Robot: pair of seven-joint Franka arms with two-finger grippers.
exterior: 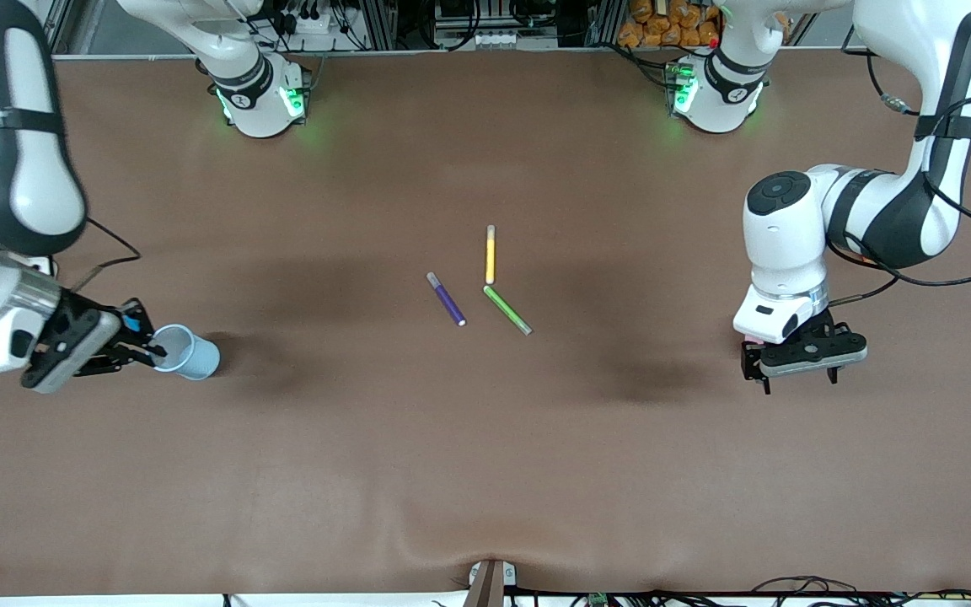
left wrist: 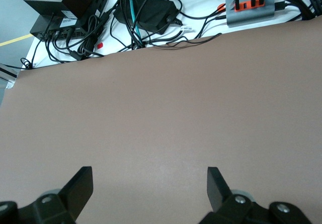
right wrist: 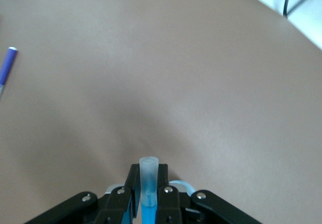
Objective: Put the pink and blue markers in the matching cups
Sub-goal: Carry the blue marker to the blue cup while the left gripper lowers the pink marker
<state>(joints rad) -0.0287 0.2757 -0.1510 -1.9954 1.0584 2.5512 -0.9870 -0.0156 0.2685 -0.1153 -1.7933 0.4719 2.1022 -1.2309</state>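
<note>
Right wrist view: we are seeing the right gripper (right wrist: pixel 149 199) clamped on the blue marker (right wrist: pixel 149 176), long axis upright, directly over the pale blue cup (exterior: pixel 189 351), while the left gripper (exterior: pixel 797 371) is waiting with fingers spread wide.

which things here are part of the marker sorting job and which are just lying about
Part of the job:
- blue marker, held in the shut right claw
- pale blue cup, under that claw
- left claw, open, toward the left arm's end of the table

Lying about:
- purple marker
- yellow marker
- green marker
</note>
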